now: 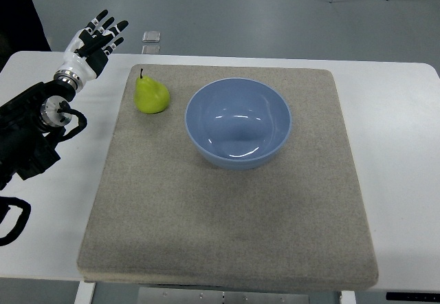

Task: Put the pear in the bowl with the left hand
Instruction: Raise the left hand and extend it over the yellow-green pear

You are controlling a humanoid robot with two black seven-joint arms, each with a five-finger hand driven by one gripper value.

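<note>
While left hand (96, 39) hovers open | pear (151, 95) beside bowl (238, 122)

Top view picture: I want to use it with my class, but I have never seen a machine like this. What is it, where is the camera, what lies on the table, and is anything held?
It is a humanoid robot, seen by one camera that looks steeply down from the robot's own side. Its left arm comes in from the picture's left edge; the left hand hovers at the far left corner of the white table, fingers spread, holding nothing. The right arm is out of view. On a grey mat stand a green pear and, to its right, an empty blue bowl; they do not touch.
</note>
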